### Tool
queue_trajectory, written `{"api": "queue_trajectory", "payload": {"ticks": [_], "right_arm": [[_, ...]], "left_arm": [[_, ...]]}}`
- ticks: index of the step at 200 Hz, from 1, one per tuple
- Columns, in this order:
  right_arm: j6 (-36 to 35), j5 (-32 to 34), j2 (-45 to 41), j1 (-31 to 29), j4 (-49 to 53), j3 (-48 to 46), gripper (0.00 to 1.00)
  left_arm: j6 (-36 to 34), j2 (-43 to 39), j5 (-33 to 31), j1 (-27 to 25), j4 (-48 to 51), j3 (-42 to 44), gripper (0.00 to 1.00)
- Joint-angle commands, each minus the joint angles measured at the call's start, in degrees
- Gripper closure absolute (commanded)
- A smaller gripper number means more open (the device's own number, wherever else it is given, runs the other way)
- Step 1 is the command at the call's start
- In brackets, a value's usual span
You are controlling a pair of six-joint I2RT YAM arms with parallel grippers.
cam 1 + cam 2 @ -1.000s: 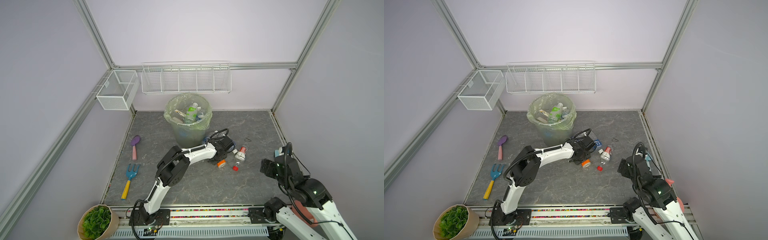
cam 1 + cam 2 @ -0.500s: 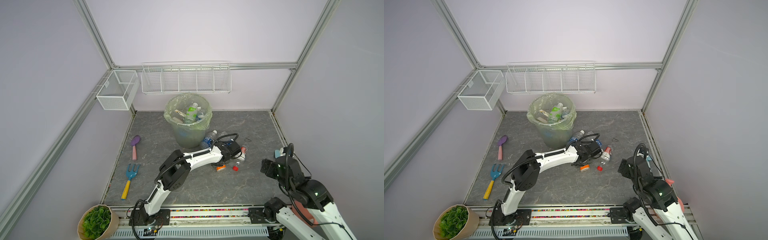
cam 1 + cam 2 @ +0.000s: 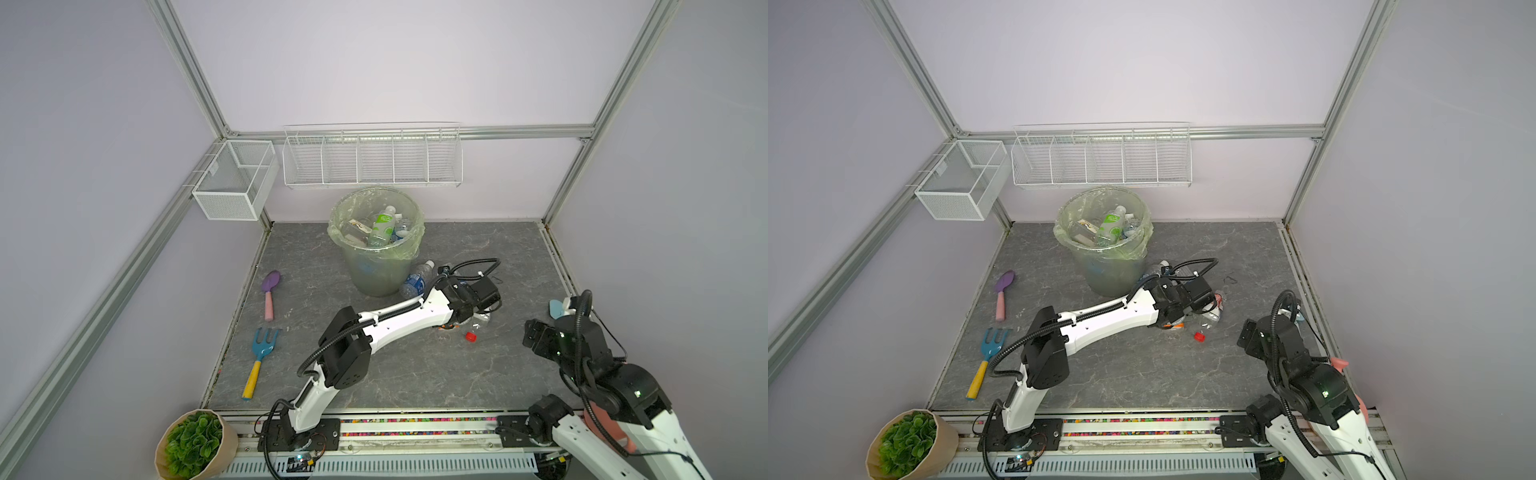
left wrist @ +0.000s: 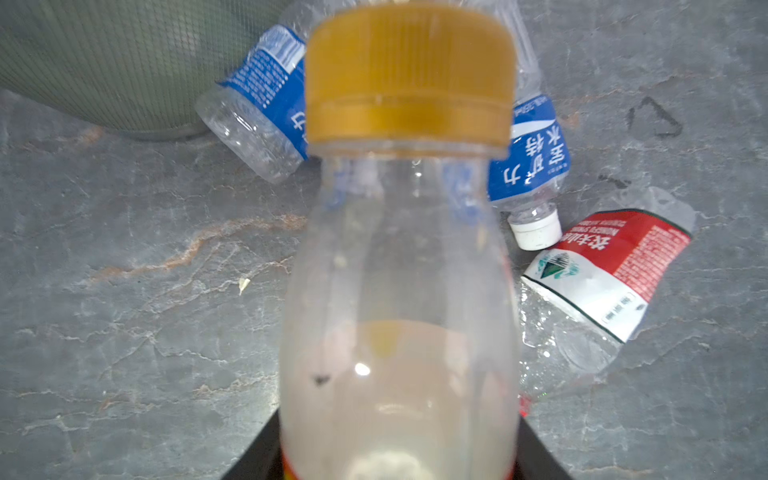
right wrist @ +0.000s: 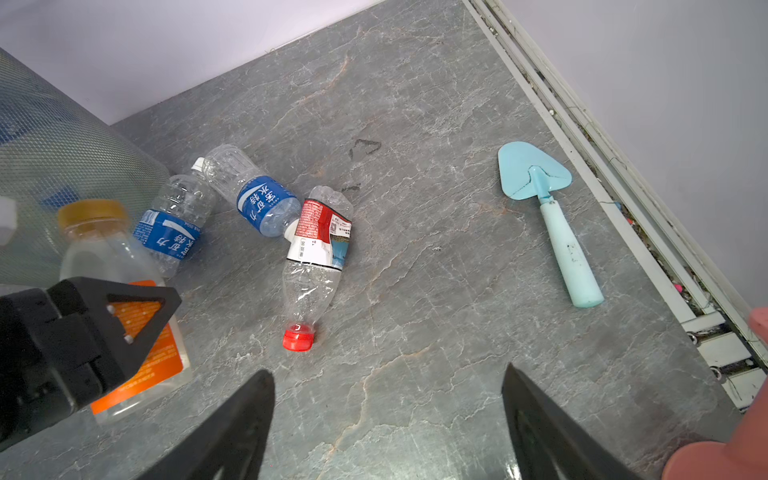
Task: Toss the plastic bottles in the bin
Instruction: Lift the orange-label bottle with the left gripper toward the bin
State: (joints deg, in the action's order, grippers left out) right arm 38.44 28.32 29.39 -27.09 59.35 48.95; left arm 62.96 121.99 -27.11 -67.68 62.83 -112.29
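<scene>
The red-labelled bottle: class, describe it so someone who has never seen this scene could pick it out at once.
Find the pale-green bin by the back wall, then look at the tabletop to its right. The red-labelled bottle lies there, farther from the bin than the two blue-labelled bottles. Only it is crushed, with a red cap; theirs are white.
</scene>
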Motion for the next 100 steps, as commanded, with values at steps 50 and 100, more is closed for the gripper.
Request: {"api": "queue_trajectory", "payload": {"ticks": [50,100], "right_arm": [[1.4,-2.4,-0.2,0.2,0.0,-2.3,0.12],[2.0,-3.1,-0.1,0.2,-0.8,-3.2,0.12]], "left_arm": [[-5.5,-9.7,-9.5,-1.1,0.0,1.9,1.00],[-9.9,-17.3,-13.1,-1.4,-4.8,6.0,1.00]]}}
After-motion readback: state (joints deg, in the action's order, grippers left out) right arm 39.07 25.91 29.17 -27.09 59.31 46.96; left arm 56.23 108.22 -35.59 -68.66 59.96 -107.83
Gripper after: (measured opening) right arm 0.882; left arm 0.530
